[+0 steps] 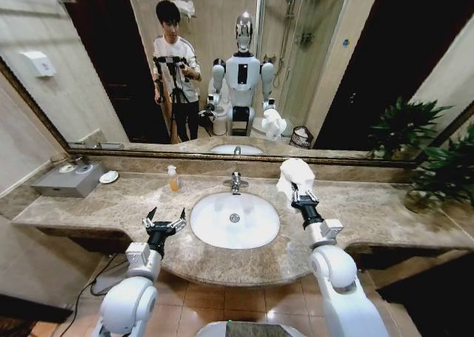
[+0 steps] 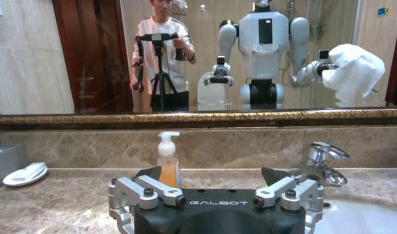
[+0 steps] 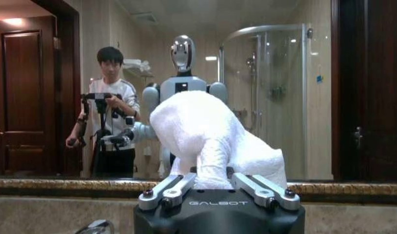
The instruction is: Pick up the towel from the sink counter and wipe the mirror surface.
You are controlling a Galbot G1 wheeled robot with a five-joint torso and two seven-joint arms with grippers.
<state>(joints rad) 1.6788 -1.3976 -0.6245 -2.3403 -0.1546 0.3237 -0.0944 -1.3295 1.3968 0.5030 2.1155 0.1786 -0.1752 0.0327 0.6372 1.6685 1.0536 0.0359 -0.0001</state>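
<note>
While the right gripper (image 1: pixel 298 194) is raised right of centre in the head view, its fingers are closed on the towel (image 1: pixel 295 174), a white bundle held above the sink counter (image 1: pixel 370 211) and just below the lower frame of the mirror (image 1: pixel 311 63) that fills the upper half of the frame. The left gripper (image 1: pixel 164 223) sits lower left of centre, fingers spread wide and holding nothing, over the counter's front edge beside the white basin (image 1: pixel 235 220), which appears dry and holds nothing. A soap bottle (image 1: pixel 172 178) with amber liquid stands left of the faucet (image 1: pixel 235 181); a small white dish (image 1: pixel 109 177) and a grey box (image 1: pixel 70 180) lie at the far left. In the left wrist view, the left gripper (image 2: pixel 211 181) occupies the bottom centre, jaws apart and empty, with the soap bottle (image 2: pixel 168 161) directly beyond it, the faucet (image 2: pixel 323 163) at right, and the towel's reflection visible at upper right in the mirror (image 2: pixel 88 58). In the right wrist view, the right gripper (image 3: pixel 215 186) at bottom centre pinches the towel (image 3: pixel 208 139) at its lower fold; the cloth mushrooms upward in front of the mirror (image 3: pixel 354 97). For good wiping, advance until the bulk of the cloth, not the fingertips, meets the glass, maintain light even pressure, and keep the grip firm so the towel does not slip.
</note>
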